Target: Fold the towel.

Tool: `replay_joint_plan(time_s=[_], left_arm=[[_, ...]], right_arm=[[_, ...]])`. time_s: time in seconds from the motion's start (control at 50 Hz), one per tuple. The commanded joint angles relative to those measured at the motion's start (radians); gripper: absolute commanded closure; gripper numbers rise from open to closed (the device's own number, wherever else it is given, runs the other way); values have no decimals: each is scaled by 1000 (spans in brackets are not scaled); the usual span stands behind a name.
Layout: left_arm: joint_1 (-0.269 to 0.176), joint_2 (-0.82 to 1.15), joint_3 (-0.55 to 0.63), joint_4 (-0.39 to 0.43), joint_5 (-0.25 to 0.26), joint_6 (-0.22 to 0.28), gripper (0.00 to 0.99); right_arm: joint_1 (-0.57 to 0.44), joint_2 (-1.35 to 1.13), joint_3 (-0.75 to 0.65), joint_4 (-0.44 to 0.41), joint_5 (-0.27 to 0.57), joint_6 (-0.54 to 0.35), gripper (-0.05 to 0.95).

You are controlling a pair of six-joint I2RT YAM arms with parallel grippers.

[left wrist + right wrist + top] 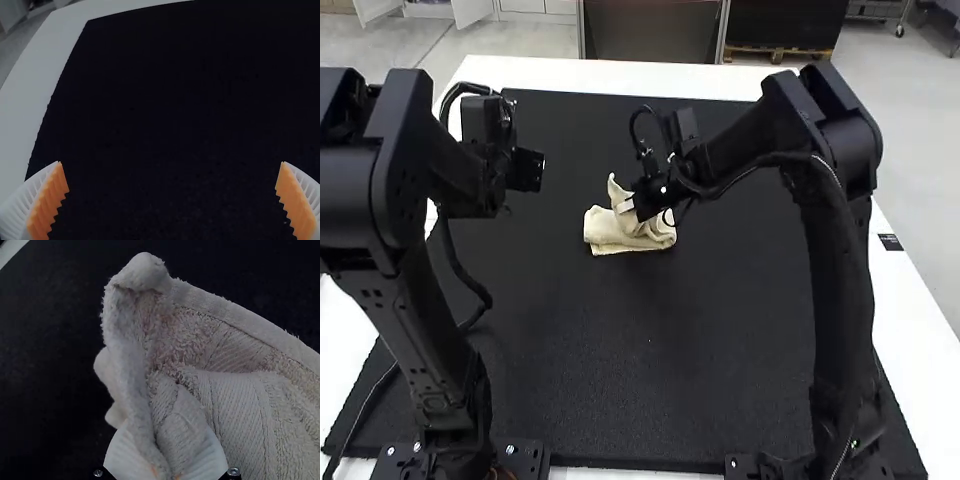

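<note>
if tugged by the bunched, raised part pinched in the closed right gripper, could skew the layers of the towel near the middle of the black mat, for want of any anchoring hold from the left gripper, spread wide and empty.

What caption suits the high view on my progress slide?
Right hand pinching a bunched, raised part of the cream towel on the black mat, with the left arm off to one side.
</note>
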Motion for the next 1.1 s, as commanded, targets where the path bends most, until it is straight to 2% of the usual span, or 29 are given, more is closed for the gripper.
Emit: replay_joint_plan(time_s=[0.0, 0.14, 0.46, 0.5, 0.56, 0.58, 0.64, 0.76, 0.8, 0.88, 1.08], left_arm=[[0, -36, -15, 16, 16, -9, 23], [-5, -40, -18, 19, 33, -7, 23], [-3, -44, -18, 22, 38, -4, 23], [-2, -44, -18, 24, 38, -4, 23], [-2, -44, -18, 24, 38, -4, 23], [-2, -43, -20, 24, 38, -4, 23], [-2, -44, -18, 25, 38, -4, 23], [-5, -44, -18, 36, 38, -6, 23], [-5, -43, -18, 36, 38, -6, 23], [-6, -44, -20, 33, 36, -6, 23], [-6, -43, -28, 33, 35, -6, 23]], right_arm=[[25, 13, 45, 9, 18, 11, 923], [49, 40, 71, 16, 24, 11, 923], [74, 105, 152, 9, 32, 14, 908], [74, 106, 159, 5, 38, 12, 830], [72, 106, 159, 2, 38, 12, 762], [72, 106, 159, 0, 38, 12, 711], [69, 106, 159, -15, 38, 6, 467], [68, 106, 155, -18, 36, 0, 157], [68, 105, 157, -18, 36, -4, 95], [66, 102, 162, -18, 36, -14, -2], [43, 62, 182, -20, 35, -30, -7]])
